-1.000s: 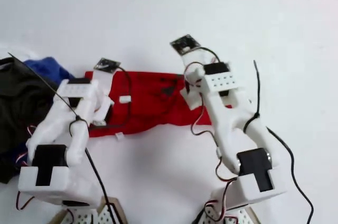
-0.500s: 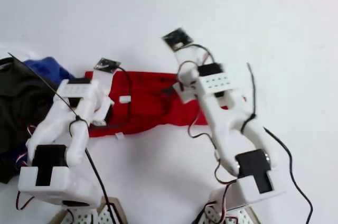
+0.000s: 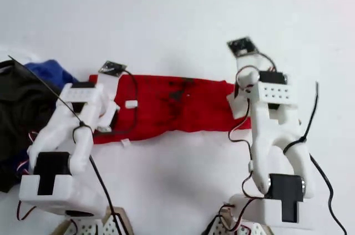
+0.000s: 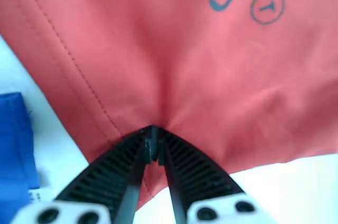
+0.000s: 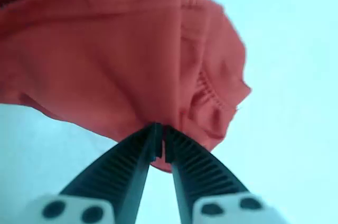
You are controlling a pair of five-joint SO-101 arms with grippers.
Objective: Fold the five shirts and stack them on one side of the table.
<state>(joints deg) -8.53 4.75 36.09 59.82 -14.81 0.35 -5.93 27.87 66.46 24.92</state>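
The red shirt lies as a long band across the middle of the high view, on the white worktop. It is held at both ends, most likely so that the cloth is taut and flat enough to take a clean fold. At its left end the left gripper is closed on a pinch of the fabric, and creases fan out from the jaw tips where the cloth is drawn in. At the right end the right gripper is likewise clamped on the shirt's bunched edge, just where the red gives way to bare worktop. That end looks like a gathered hem or sleeve, though the close view is too tight to say which.

At the left edge of the high view a blue shirt and a dark shirt lie heaped together, touching or nearly touching the red one's left end. They are unfolded, so the heap reads as the waiting pile, not the finished stack.
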